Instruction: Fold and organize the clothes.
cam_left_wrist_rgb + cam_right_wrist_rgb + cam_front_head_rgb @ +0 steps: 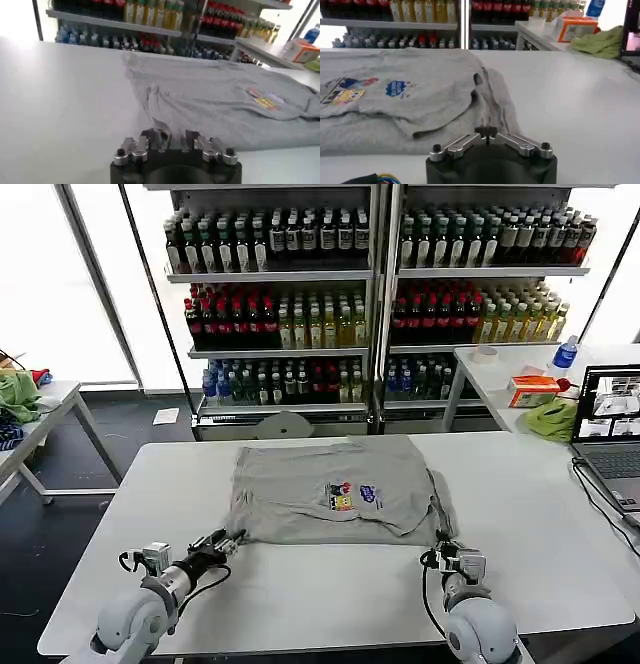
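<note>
Both grippers pinch the shirt's [335, 489] near hem on the bench [300, 584]: left gripper [228, 541], right gripper [443, 552]; the right wrist view shows fingers [487, 134] clenched on cloth.

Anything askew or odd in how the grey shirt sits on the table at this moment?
The grey shirt lies unevenly folded: its right side is flipped over itself, leaving a bunched flap near the right gripper. Both the left gripper and the right one pinch the near hem. Nothing is spilled or damaged.
</note>
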Tool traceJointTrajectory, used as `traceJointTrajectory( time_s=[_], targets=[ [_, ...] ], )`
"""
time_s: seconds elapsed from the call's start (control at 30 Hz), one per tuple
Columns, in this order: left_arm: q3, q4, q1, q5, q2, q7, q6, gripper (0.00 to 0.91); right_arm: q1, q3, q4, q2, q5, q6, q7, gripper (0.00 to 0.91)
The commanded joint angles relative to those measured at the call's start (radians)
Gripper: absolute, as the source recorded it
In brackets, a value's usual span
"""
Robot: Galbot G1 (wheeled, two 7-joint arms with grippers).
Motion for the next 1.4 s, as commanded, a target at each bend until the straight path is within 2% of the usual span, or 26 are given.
traceJointTrajectory(
  time_s=[0.03, 0.3, 0.73, 1.1, 1.4],
  targets=[
    [0.003, -0.020, 0.003, 0.001, 0.004, 0.007, -0.001, 0.020, 0.001, -0.003, -0.002, 0.000, 0.003, 0.003, -0.003, 0.000],
    [-0.001, -0.044, 0.017, 0.005, 0.004, 0.003, -0.012, 0.020, 0.005, -0.008, -0.002, -0.007, 0.024, 0.004, -0.019, 0.000],
    [-0.058, -0.134, 0.130, 0.014, 0.003, 0.004, -0.006, 0.010, -0.034, -0.002, 0.078, -0.067, 0.110, 0.030, -0.107, 0.000],
    [-0.147, -0.215, 0.268, 0.032, 0.017, 0.023, -0.002, 0.010, -0.113, 0.026, 0.152, -0.132, 0.137, 0.031, -0.113, 0.000],
    [-0.213, -0.314, 0.382, 0.046, 0.017, 0.029, 0.005, 0.010, -0.230, 0.056, 0.233, -0.164, 0.144, 0.024, -0.090, 0.000]
  ],
)
